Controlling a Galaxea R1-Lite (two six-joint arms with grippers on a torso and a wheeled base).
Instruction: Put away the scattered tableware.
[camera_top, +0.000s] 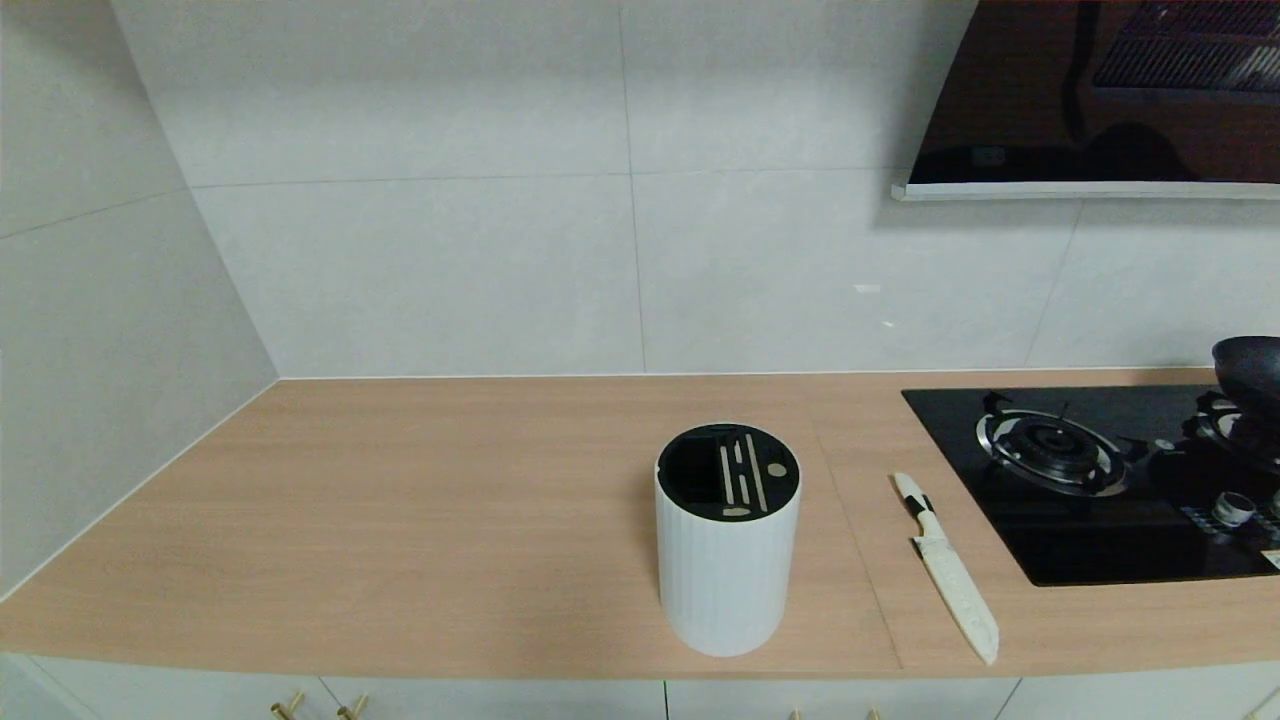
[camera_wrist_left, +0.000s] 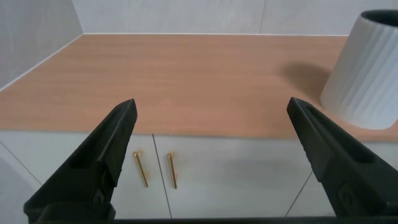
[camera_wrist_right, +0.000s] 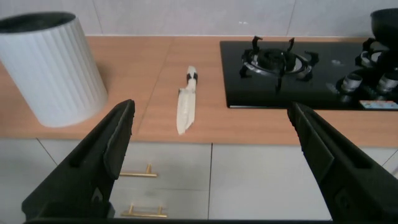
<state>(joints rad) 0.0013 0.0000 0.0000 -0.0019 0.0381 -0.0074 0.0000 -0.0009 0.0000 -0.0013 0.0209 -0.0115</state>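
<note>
One knife (camera_top: 945, 568) lies on the counter (camera_top: 400, 500) near the holder (camera_top: 728, 565), not stored yet; the left gripper (camera_wrist_left: 210, 106) and right gripper (camera_wrist_right: 210, 107) are spread, empty.

Black hob (camera_top: 1060, 545) (dark pan (camera_top: 1250, 368) aboard)

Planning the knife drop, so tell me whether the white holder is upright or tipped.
Upright: the white holder stands on its base on the counter, its slotted black top facing up. The knife lies flat beside it.

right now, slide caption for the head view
White knife lies flat on the wooden counter between the ribbed white holder and the black gas hob.
</note>
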